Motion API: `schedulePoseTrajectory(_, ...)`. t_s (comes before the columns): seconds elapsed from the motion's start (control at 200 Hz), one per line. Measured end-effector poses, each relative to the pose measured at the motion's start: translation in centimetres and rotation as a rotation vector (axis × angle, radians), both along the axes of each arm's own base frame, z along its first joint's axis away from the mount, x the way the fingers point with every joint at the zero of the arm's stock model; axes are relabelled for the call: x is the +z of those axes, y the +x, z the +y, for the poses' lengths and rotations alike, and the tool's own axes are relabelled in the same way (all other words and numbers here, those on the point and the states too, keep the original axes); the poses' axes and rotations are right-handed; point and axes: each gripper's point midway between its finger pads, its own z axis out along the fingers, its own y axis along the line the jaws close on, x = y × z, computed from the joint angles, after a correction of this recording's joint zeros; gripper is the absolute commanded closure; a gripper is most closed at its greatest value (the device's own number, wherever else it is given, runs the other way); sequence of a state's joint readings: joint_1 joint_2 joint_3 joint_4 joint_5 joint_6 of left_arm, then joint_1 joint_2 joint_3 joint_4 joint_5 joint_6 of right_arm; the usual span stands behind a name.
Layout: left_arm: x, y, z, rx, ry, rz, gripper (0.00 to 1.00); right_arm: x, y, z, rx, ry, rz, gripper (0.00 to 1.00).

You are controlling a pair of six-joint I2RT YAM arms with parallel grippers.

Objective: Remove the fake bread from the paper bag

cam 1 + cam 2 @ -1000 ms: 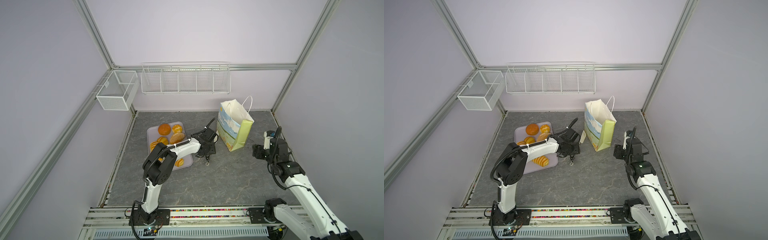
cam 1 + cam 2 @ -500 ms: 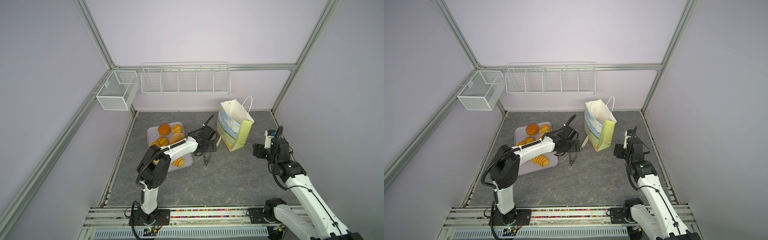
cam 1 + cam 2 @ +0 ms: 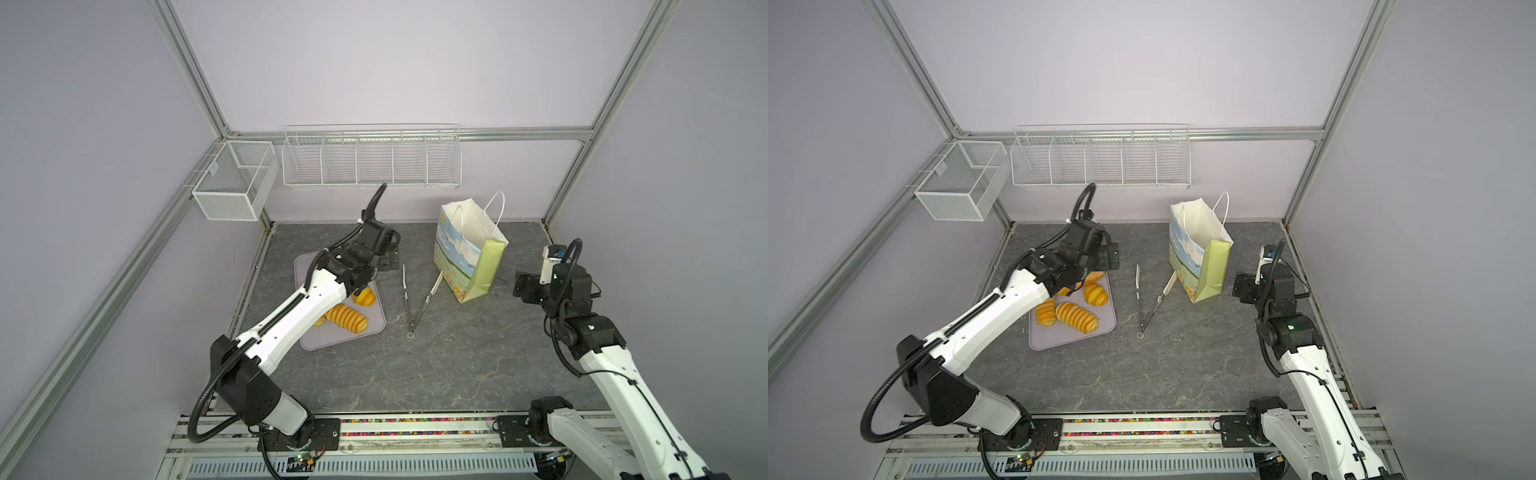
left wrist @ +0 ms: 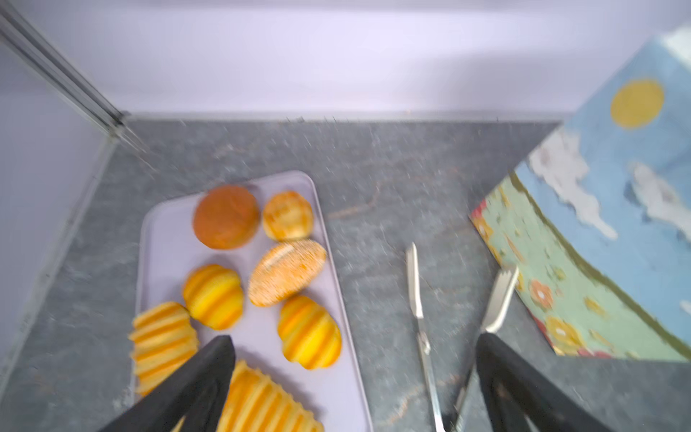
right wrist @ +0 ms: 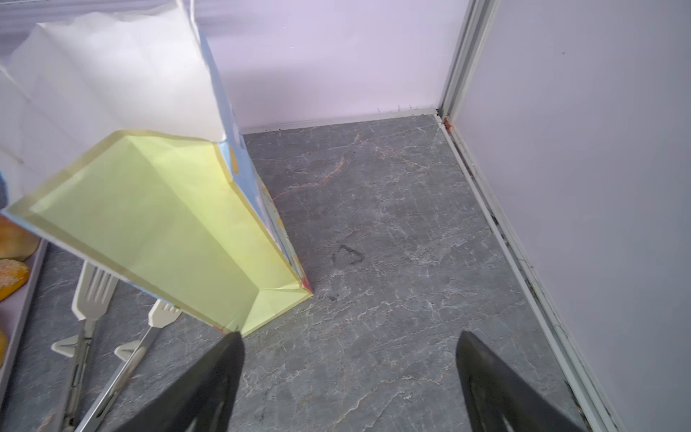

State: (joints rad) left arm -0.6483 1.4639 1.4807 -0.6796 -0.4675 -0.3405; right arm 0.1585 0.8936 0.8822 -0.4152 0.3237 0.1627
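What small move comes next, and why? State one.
Probably draw the left gripper back from the tongs: its jaws stand open, the tongs lie on the table, and seven pieces of fake bread sit on the tray, outside the paper bag.

The fake bread [image 3: 1096,294] lies on a lilac tray [image 4: 164,232] at the left of the table: seven glossy golden-orange pieces, all outside the bag. At the tray's far end sit a brown round bun [image 4: 226,217] and a paler bun [image 4: 288,216]. Nearer come a seeded oval roll [image 4: 287,272], three ridged rolls and a longer ridged loaf [image 4: 261,404]. The paper bag [image 3: 469,253] stands upright to the right, apart from the tray, with its mouth open upward — white inside, a sky-and-flowers print on the front, a light green side.
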Motion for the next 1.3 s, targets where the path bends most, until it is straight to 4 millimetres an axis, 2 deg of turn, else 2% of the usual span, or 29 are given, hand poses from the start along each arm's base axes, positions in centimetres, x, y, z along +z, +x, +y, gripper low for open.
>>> schedulePoseTrajectory(0.105,2.8,-0.2,5.9,0.077,-0.007,-0.109,0.0,0.2,0.5,-0.9,-0.045,-0.038,0.005,0.11)
schedulePoseTrajectory(0.23,4.3,-0.6,12.0,0.166,-0.049,-0.197,0.0,-0.7,1.4,-1.8,-0.077,-0.075,0.01,0.11)
schedulePoseTrajectory(0.315,3.7,-0.6,15.4,0.23,-0.059,-0.227,0.0,-2.2,1.9,-2.1,-0.089,-0.09,-0.021,0.11)
schedulePoseTrajectory(0.415,0.9,-0.8,18.0,0.286,-0.05,-0.24,0.0,-5.5,2.2,-2.5,-0.101,-0.096,-0.025,0.11)
schedulePoseTrajectory(0.57,-4.9,-2.1,18.9,0.289,-0.027,-0.245,0.0,-10.8,3.3,-2.6,-0.099,-0.096,0.007,0.11)
schedulePoseTrajectory(0.72,-7.6,-2.9,19.0,0.272,-0.006,-0.311,0.01,-13.3,4.5,-2.2,-0.091,-0.074,-0.017,0.11)
schedulePoseTrajectory(0.815,-8.9,-3.4,19.3,0.277,0.012,-0.357,0.0,-13.5,5.1,-2.0,-0.091,-0.063,-0.054,0.11)
schedulePoseTrajectory(0.965,-11.2,-4.0,20.1,0.306,0.048,-0.357,0.0,-12.1,6.3,-1.7,-0.083,-0.042,-0.153,0.11)
schedulePoseTrajectory(1.129,-12.3,-3.1,20.4,0.323,0.057,-0.346,0.0,-11.0,6.7,-1.4,-0.069,-0.028,-0.205,0.11)
schedulePoseTrajectory(1.299,-14.6,-1.7,20.9,0.332,0.034,-0.32,0.0,-10.9,6.6,-1.2,-0.055,-0.029,-0.196,0.11)
